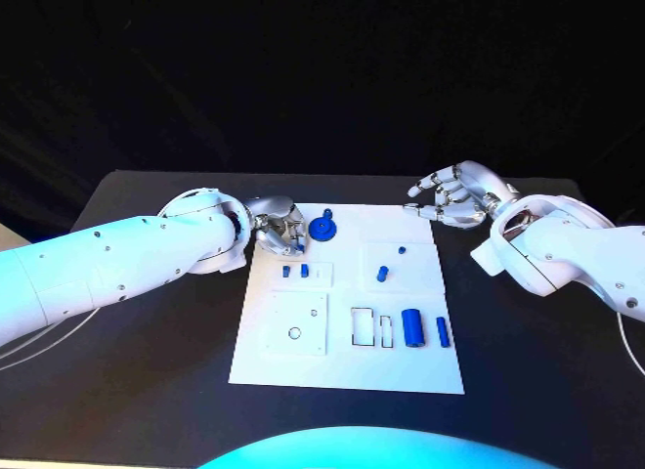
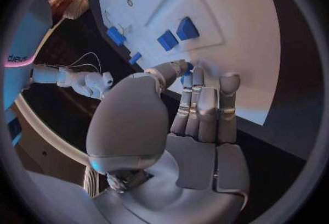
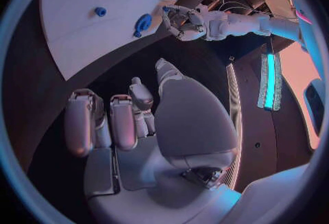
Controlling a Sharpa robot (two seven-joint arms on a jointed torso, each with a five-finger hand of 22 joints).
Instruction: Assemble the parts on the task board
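The white task board lies mid-table. My left hand is at its far left corner and pinches a round blue part between thumb and a finger. The left wrist view shows that blue part at the fingertips, and the right wrist view shows it beside the left hand. My right hand hovers over the black table off the board's far right corner, fingers loosely curved and holding nothing. Two small blue blocks sit left of centre, and a short blue peg sits near the middle.
A blue cylinder and a blue bar lie side by side near the board's right edge, next to a rectangular slot. A plate with round holes is at the near left. Cables trail at the table's left.
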